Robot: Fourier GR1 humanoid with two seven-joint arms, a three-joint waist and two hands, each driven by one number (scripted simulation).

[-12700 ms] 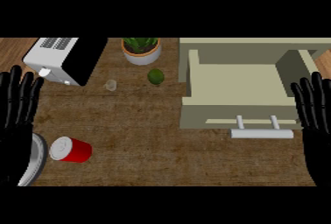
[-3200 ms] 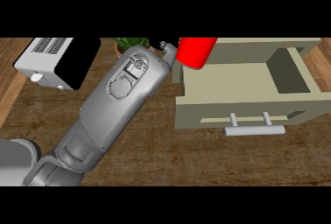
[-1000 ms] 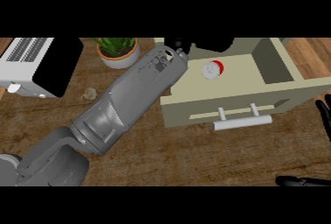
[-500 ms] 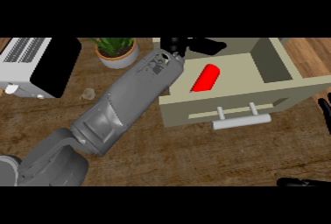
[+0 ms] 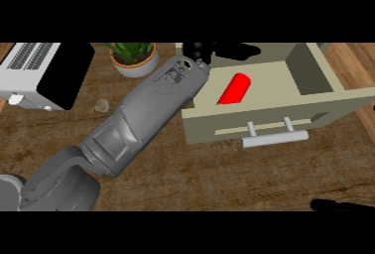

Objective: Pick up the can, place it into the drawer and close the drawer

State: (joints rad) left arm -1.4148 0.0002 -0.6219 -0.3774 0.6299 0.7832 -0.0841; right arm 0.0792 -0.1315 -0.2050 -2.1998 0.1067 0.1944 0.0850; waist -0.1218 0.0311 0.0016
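Observation:
The red can (image 5: 236,89) lies on its side inside the open beige drawer (image 5: 322,101), slanted, near the left wall. My left hand (image 5: 219,49) hovers over the drawer's back edge, open and apart from the can. Its grey forearm (image 5: 147,114) crosses the counter from the lower left. The drawer's pale handle (image 5: 275,140) points toward me. Only a straight black part of my right hand (image 5: 343,206) shows at the lower right edge, holding nothing.
A white and black toaster (image 5: 44,74) stands at the back left. Beside it is a potted plant (image 5: 132,58) in a white pot. A small pale object (image 5: 102,104) lies on the wooden counter (image 5: 219,173).
The can has left my left hand and dropped into the drawer, tipping from end-on to lying flat. The left hand stays above the drawer's back.

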